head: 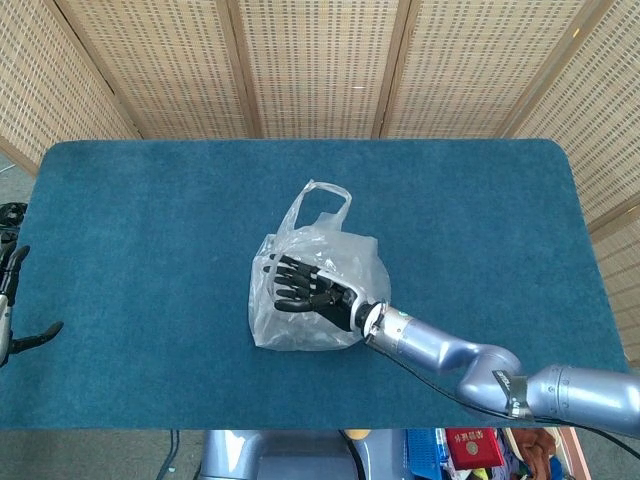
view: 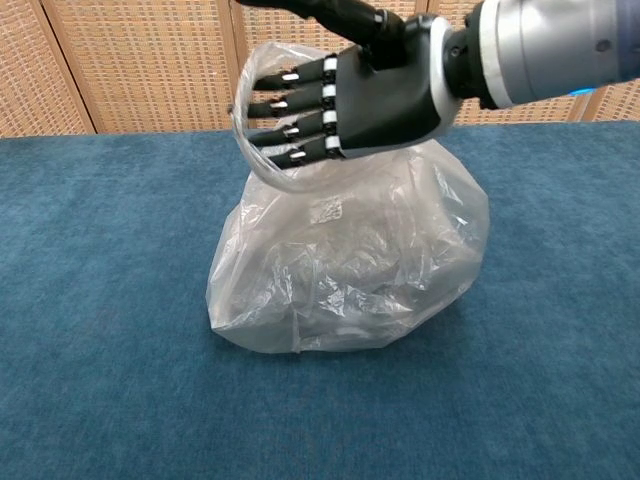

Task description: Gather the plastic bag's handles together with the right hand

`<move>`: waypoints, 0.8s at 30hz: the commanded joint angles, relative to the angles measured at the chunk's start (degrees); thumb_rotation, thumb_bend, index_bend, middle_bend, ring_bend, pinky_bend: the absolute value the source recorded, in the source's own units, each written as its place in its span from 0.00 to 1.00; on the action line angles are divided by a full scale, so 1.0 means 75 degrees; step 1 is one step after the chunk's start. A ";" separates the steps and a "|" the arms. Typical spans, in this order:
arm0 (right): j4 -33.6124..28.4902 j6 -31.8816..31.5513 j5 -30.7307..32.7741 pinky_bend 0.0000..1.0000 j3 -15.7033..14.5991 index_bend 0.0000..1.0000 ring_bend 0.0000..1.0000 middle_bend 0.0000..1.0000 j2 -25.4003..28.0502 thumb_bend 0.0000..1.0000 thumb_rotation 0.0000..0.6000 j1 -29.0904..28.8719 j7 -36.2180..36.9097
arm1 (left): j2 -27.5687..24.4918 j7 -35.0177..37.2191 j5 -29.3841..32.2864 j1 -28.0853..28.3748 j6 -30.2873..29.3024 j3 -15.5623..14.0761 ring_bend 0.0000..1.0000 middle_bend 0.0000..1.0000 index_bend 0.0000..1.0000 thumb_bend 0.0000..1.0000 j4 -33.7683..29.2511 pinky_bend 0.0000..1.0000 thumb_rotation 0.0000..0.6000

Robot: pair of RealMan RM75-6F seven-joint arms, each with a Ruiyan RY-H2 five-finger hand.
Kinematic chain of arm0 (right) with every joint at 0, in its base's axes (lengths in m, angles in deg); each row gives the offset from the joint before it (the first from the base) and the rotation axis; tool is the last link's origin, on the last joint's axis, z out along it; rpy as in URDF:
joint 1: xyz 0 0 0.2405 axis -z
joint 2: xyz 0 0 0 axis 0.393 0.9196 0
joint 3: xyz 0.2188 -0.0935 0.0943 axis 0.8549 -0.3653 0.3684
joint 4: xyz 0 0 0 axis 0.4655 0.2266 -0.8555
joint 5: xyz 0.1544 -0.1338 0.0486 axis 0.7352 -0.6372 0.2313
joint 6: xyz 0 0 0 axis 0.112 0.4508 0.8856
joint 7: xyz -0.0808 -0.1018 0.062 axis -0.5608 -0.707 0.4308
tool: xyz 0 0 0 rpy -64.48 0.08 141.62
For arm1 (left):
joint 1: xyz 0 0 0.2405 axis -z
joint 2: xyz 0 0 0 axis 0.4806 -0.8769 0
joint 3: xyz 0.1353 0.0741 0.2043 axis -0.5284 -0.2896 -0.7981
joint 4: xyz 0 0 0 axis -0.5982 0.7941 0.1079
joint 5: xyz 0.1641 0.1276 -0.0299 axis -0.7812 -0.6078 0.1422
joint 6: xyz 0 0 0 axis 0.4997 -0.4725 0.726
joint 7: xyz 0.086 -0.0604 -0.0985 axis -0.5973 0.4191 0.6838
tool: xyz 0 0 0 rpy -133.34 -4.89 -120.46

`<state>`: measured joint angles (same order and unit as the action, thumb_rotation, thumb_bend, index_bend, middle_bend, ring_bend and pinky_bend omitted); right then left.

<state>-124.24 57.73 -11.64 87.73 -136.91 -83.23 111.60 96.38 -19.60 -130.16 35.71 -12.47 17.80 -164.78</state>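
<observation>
A clear plastic bag [head: 318,300] [view: 345,265] sits bulging at the middle of the blue table. One handle loop [head: 322,203] lies stretched out toward the far side in the head view. The near handle loop [view: 262,160] stands up around the fingertips of my right hand [head: 312,290] [view: 345,90]. That hand hovers over the bag's top with fingers straight and spread, pointing left, holding nothing. My left hand [head: 14,300] shows only at the left edge of the head view, off the table, fingers apart.
The blue carpeted table [head: 150,230] spreads wide on all sides of the bag. Wicker screens [head: 320,60] stand behind the far edge. Coloured clutter [head: 460,450] lies on the floor below the near edge.
</observation>
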 commanded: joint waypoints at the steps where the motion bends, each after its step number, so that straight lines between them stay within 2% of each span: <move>1: 0.0162 -0.0052 -0.0259 0.08 0.0445 0.11 0.06 0.19 -0.0323 0.00 1.00 0.0241 0.0174 | 0.0005 0.0004 0.0049 0.0013 0.0027 0.0017 0.00 0.00 0.00 0.16 0.0014 0.00 1.00; 5: 0.0113 -0.0230 -0.0504 0.23 0.0815 0.14 0.15 0.28 -0.0475 0.00 1.00 0.0535 0.0384 | 0.0005 0.0024 0.0127 0.0040 0.0083 0.0044 0.00 0.00 0.00 0.16 0.0044 0.00 1.00; 11: 0.0079 0.0034 -0.0723 0.35 0.1068 0.26 0.32 0.44 -0.0248 0.00 1.00 0.0840 0.0467 | 0.0028 -0.0004 0.0191 0.0094 0.0174 0.0058 0.00 0.00 0.00 0.16 0.0085 0.00 1.00; 17: -0.0028 0.0485 -0.0833 0.41 0.1295 0.31 0.39 0.51 0.0193 0.00 1.00 0.1087 0.0446 | 0.0117 -0.0015 0.0178 0.0254 0.0306 0.0136 0.00 0.00 0.00 0.16 0.0294 0.00 1.00; 24: -0.0418 0.0919 -0.1473 0.45 0.1604 0.32 0.46 0.58 0.0959 0.00 1.00 0.1638 0.0502 | 0.0332 0.0537 0.0028 0.0779 0.0818 0.0392 0.00 0.00 0.00 0.17 0.1151 0.00 1.00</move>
<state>-126.41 63.47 -21.08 98.95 -131.33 -72.25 115.07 98.23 -17.29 -129.33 40.12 -7.75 19.99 -158.20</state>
